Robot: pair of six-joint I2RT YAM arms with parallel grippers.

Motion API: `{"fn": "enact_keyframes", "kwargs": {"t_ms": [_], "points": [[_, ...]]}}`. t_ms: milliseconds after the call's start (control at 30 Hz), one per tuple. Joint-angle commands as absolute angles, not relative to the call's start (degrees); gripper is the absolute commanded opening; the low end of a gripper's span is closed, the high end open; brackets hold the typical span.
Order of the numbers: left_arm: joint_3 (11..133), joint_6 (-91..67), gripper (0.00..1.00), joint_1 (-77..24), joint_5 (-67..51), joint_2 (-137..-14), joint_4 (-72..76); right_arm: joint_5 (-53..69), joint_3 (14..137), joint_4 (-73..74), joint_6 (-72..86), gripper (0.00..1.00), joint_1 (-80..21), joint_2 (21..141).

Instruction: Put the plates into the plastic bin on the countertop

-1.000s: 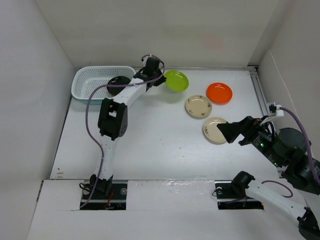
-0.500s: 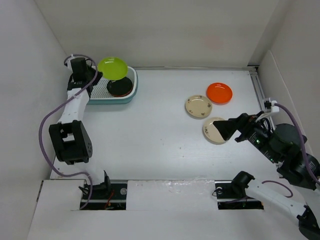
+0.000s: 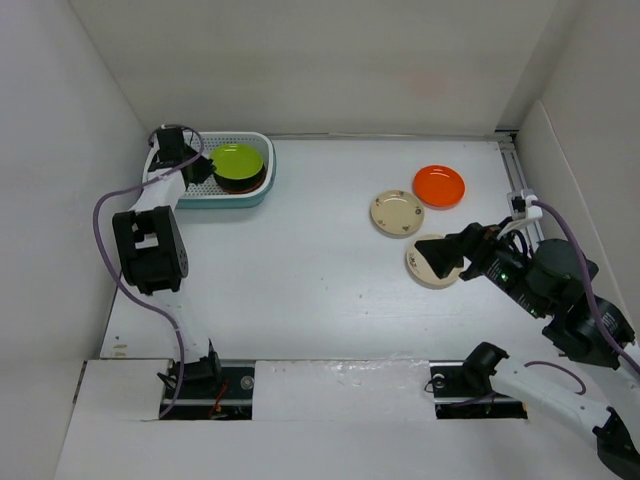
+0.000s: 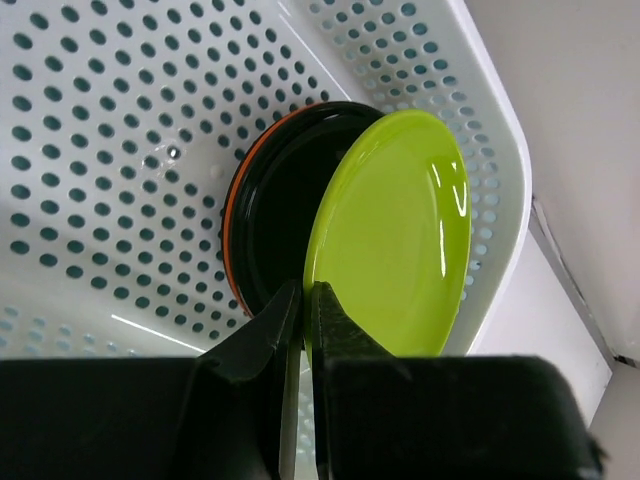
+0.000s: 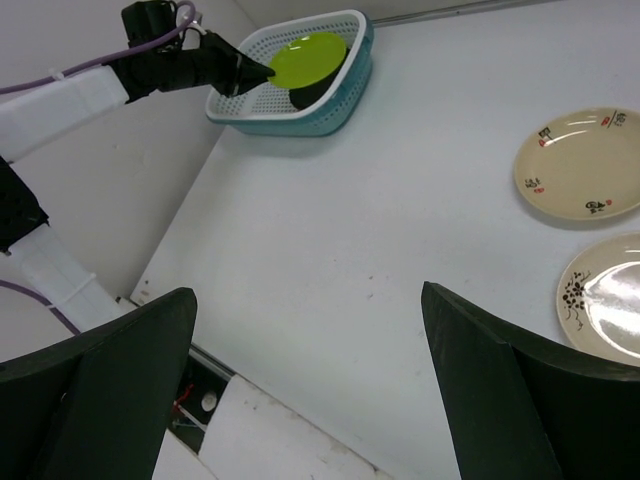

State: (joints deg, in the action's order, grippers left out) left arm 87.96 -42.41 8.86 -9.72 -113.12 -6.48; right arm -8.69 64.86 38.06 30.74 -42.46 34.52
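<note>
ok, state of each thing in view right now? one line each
lime green plate: rim pinched, tilted over the bin's stack
left claw: shut on lime green plate
black plate: in bin, atop binned orange plate
plastic bin: upright, holds the stack
loose orange plate: flat on countertop
far beige plate: flat on countertop
near beige plate: flat on countertop
right claw: open, empty

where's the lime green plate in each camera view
Top external: upper left, lime green plate in the plastic bin.
Left wrist: the plate centre right, rim pinched by the left gripper.
Right wrist: the plate top centre, in the bin.
Shared landmark: the bin's perforated wall.
</note>
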Motion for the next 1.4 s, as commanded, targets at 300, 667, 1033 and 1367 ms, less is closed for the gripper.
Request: {"fn": "enact_keyframes", "kwargs": {"t_ms": [300, 667, 1033, 1367], "points": [[93.2, -42.9, 0.68, 9.0, -10.8, -111.5, -5.5, -8.1, 65.7, 35.2, 30.1, 1.00, -42.9, 34.3], [80.5, -37.6, 1.00, -13.2, -11.3, -93.9, 2.8, -17.5, 67.3, 38.6, 33.0, 1.00, -42.9, 34.3], [83.6, -41.6, 1.00, -35.0, -13.5, -117.2, 10.1, -16.4, 67.3, 38.9, 35.9, 1.00, -42.9, 32.4], [86.9, -43.9, 0.89, -36.7, -13.5, -126.6, 10.5, -15.9, 67.3, 39.6, 35.9, 1.00, -42.9, 31.2]]}}
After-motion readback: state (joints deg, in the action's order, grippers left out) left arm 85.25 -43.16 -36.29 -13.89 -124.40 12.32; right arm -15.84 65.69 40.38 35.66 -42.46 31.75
